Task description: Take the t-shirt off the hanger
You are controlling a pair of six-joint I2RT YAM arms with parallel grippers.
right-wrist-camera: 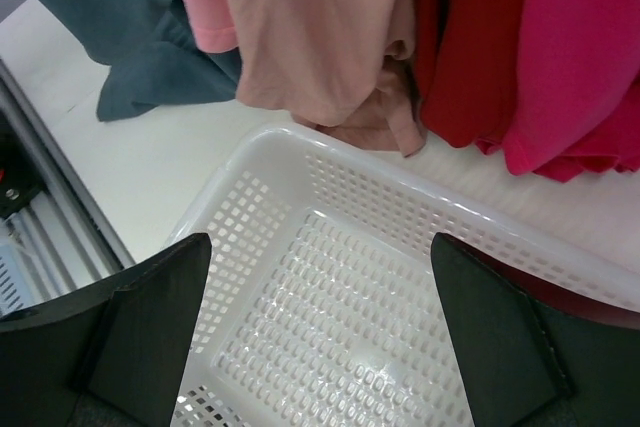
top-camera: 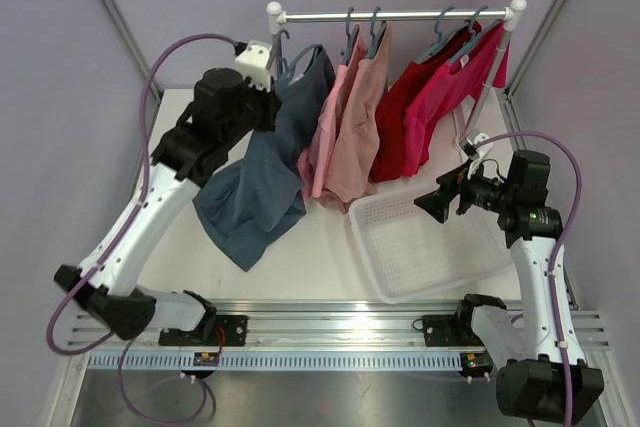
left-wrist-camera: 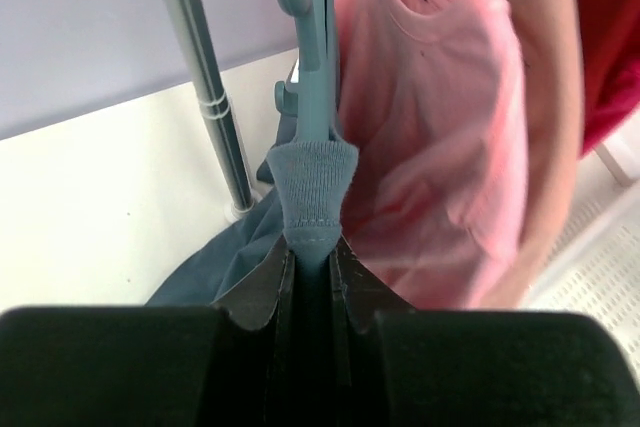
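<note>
We see a slate-blue cotton t-shirt (top-camera: 262, 182) on a teal plastic hanger (left-wrist-camera: 315, 47), beside a light pink t-shirt (top-camera: 322, 147), a dusty beige-pink t-shirt (top-camera: 362, 127), a dark red t-shirt (top-camera: 400, 127) and a magenta t-shirt (top-camera: 455, 82). Our white plastic basket (top-camera: 430, 242) has a grid of small holes, and the tabletop (top-camera: 320, 257) is white.

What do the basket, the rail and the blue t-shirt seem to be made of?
The basket looks like moulded plastic, white and slightly glossy, with a grid of small holes. The rail looks like metal, probably steel, with a bright polished shine. The blue t-shirt is soft knit fabric, matte, perhaps cotton; fine ribbing shows at the edge pinched in the left tool.
</note>
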